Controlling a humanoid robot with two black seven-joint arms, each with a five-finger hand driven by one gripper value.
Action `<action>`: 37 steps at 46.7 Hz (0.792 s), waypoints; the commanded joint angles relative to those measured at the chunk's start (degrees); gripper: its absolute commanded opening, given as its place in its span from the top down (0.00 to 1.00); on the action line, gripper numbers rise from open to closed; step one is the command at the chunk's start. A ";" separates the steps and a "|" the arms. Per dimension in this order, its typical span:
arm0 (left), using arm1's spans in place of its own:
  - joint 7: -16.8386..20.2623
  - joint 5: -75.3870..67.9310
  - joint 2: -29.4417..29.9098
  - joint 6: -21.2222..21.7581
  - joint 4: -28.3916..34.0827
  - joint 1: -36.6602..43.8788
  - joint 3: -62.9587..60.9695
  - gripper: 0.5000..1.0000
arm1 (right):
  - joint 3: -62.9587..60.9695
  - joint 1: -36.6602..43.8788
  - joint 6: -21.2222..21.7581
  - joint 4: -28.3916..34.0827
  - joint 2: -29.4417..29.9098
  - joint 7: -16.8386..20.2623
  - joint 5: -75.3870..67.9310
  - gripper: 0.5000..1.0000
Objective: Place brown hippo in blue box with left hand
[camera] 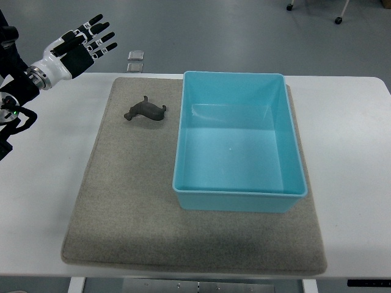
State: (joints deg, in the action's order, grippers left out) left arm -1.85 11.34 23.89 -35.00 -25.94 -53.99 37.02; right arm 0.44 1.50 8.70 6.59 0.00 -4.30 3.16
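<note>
No legible txt, labels or nos. anywhere; possibly some too small to make out.

Lab or office: white table (49,183), grey floor (214,30), chair castors (337,20).

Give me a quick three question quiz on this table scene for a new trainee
1. True or false: the brown hippo already lies inside the blue box.
2. Which surface is the hippo resting on? A) bare white table B) grey mat C) the floor
3. Fill in: the left robot hand has its fingers ____ and holds nothing.

Key: 1 false, the box is empty and the hippo lies to its left. 2 B. 3 open.
</note>
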 commanded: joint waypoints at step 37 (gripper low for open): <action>0.88 -0.88 0.90 0.00 -0.51 -1.02 -0.54 0.00 | 0.00 -0.01 0.00 0.00 0.00 -0.01 0.00 0.13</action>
State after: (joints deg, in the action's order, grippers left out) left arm -0.95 11.17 24.65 -35.00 -26.46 -55.05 36.75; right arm 0.44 1.49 8.69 6.59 0.00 -4.28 3.16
